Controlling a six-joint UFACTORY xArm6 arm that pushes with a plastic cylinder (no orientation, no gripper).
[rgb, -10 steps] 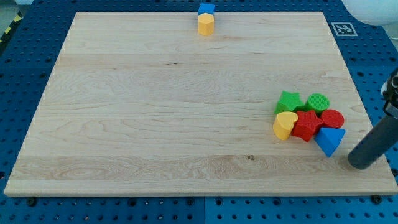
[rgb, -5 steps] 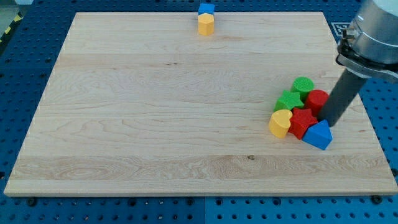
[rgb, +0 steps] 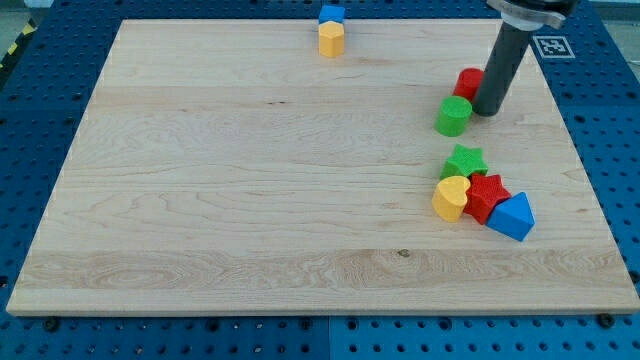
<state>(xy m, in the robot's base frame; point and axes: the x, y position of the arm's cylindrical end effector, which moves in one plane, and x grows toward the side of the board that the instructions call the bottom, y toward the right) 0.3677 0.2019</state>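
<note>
My tip (rgb: 487, 110) rests on the board at the view's upper right. It touches the red cylinder (rgb: 468, 83) on that block's right side. The green cylinder (rgb: 453, 116) lies just left of the tip and below the red one. Lower down sits a cluster: a green star (rgb: 465, 161), a yellow heart (rgb: 451, 197), a red star (rgb: 487, 196) and a blue triangle (rgb: 512, 216), packed together. The tip stands well above this cluster.
A blue cube (rgb: 331, 15) and a yellow hexagonal block (rgb: 331, 40) sit touching at the board's top edge, near the middle. The wooden board (rgb: 250, 180) lies on a blue perforated table. A printed marker (rgb: 550, 46) is at the top right.
The tip swept from the board's lower right up to the upper right. It carried the red and green cylinders up out of the cluster; the blue triangle shifted a little left.
</note>
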